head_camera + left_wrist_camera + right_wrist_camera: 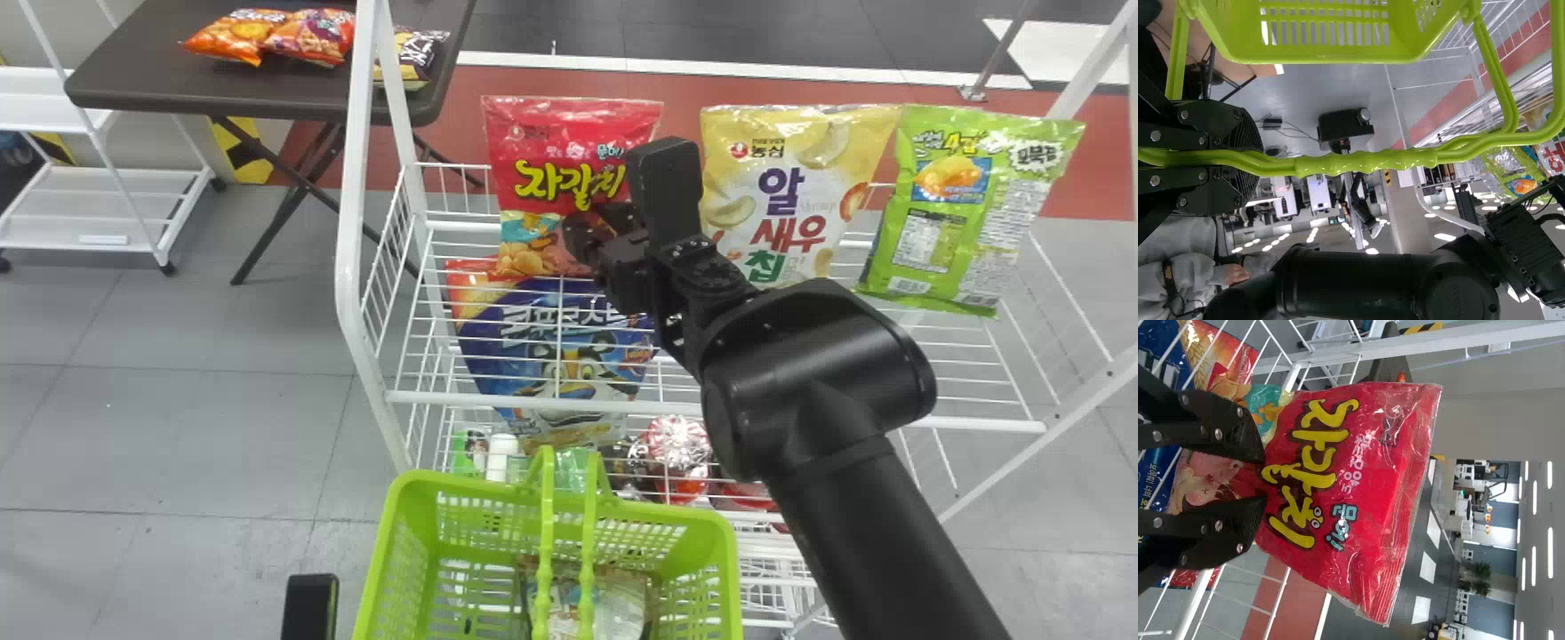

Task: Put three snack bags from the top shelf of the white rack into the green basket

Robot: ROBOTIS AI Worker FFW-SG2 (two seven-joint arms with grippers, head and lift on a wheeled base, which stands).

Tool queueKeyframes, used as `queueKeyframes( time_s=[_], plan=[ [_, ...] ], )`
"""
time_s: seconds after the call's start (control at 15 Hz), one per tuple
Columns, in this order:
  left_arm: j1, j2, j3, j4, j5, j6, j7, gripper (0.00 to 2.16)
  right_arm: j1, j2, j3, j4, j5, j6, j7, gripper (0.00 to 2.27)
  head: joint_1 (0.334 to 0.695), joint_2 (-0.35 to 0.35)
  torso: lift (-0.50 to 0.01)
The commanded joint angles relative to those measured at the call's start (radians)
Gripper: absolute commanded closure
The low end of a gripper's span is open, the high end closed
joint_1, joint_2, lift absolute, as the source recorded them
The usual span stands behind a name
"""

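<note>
In the head view, my right gripper [597, 236] is at the red snack bag [569, 142], which stands at the left of the white rack's top shelf [533, 402]. A yellow bag [782, 187] and a green bag [956, 204] stand to its right. The right wrist view has the right gripper [1255, 480] open, its two fingers apart in front of the red bag's [1331, 473] lower part. Part of my left gripper [309, 609] is beside the green basket [731, 569]. In the left wrist view, my left gripper [1248, 161] is shut on the basket handle [1365, 162].
Packages [622, 604] lie inside the basket. Below the top shelf are a blue bag [560, 356] and several small items. The rack's white left post [351, 222] rises beside the red bag. A dark table [142, 80] with more snack bags stands behind, at the left.
</note>
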Motion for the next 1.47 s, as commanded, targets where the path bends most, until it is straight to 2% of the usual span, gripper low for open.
queueKeyframes(
  time_s=[0.0, 0.2, 0.33, 0.4, 0.53, 0.67, 0.73, 0.8, 1.0, 1.27, 1.4],
  plan=[
    [-0.001, 0.0, 0.001, -0.002, 0.0, 0.003, 0.0, 2.15, 0.022, 0.006, -0.001, -0.029, -0.001, 0.019, 0.01, 2.2, 0.695, -0.019, 0.0],
    [-0.001, 0.0, 0.0, -0.008, 0.0, 0.006, 0.002, 2.15, 0.093, 0.006, 0.001, -0.142, 0.001, 0.068, 0.027, 2.2, 0.695, -0.012, 0.0],
    [0.001, -0.002, -0.002, -0.009, 0.0, 0.006, 0.003, 2.15, 0.177, 0.006, 0.004, -0.294, 0.007, 0.166, 0.025, 2.2, 0.695, -0.006, 0.0],
    [0.001, -0.002, 0.0, -0.009, 0.002, 0.006, 0.003, 2.15, 0.229, -0.006, -0.003, -0.382, 0.01, 0.197, 0.025, 2.2, 0.695, -0.004, 0.0],
    [0.001, -0.005, 0.003, -0.011, 0.003, 0.006, 0.008, 2.15, 0.329, -0.069, -0.024, -0.547, 0.002, 0.274, 0.024, 2.2, 0.695, -0.008, 0.0],
    [0.001, -0.008, 0.004, -0.012, 0.002, 0.006, 0.014, 2.15, 0.445, -0.11, -0.09, -0.699, -0.012, 0.338, 0.025, 2.2, 0.695, -0.037, 0.0],
    [-0.001, -0.009, 0.004, -0.014, 0.002, 0.006, 0.017, 2.15, 0.504, -0.138, -0.122, -0.777, -0.015, 0.366, 0.027, 2.2, 0.695, -0.063, 0.0],
    [-0.001, -0.011, 0.006, -0.014, 0.0, 0.006, 0.02, 2.15, 0.56, -0.153, -0.157, -0.836, -0.027, 0.378, 0.039, 2.2, 0.695, -0.124, 0.0],
    [-0.012, -0.015, 0.003, -0.012, -0.006, 0.006, 0.026, 2.15, 0.758, -0.153, -0.296, -1.018, -0.041, 0.436, 0.131, 2.2, 0.695, -0.215, 0.0],
    [-0.001, -0.028, 0.001, -0.011, -0.012, 0.003, 0.032, 2.15, 0.929, -0.133, -0.42, -1.113, -0.041, 0.442, 0.24, 2.2, 0.695, -0.35, 0.0],
    [0.001, -0.032, -0.002, -0.009, -0.014, 0.0, 0.034, 2.15, 0.967, -0.132, -0.467, -1.129, -0.055, 0.571, 0.311, 2.19, 0.695, -0.35, 0.0]
  ],
)
